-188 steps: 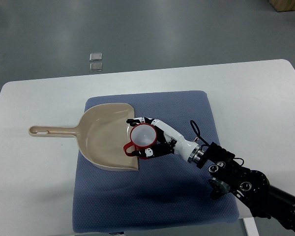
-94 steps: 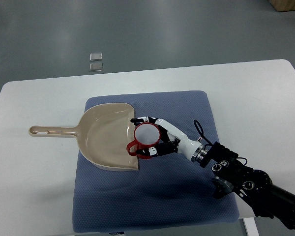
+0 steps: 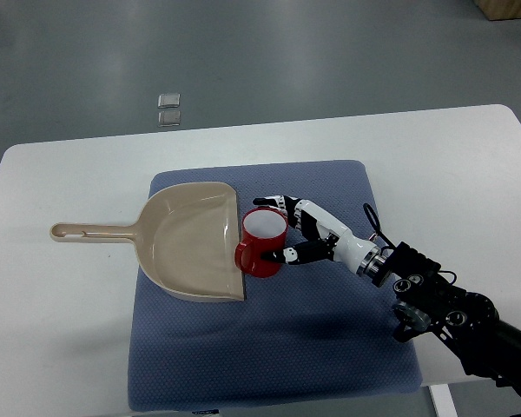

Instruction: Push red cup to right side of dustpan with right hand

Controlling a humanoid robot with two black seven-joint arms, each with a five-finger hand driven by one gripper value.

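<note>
One camera, the top view, so I read it all from there; my right hand (image 3: 288, 233) comes in from the lower right with fingers curled around the far and near sides of the red cup (image 3: 262, 242), cradling it rather than lifting it. I place the cup upright on the blue mat (image 3: 330, 347), just beside the open right edge of the dustpan (image 3: 187, 243), maybe touching it; its axis runs vertical, mouth facing up at the camera, handle seemingly at the lower left towards the pan. I judge the push nearly done; next I'd ease the fingers off without tipping the cup. Dustpan's handle points left along the white table (image 3: 61, 347); left arm out of view.
</note>
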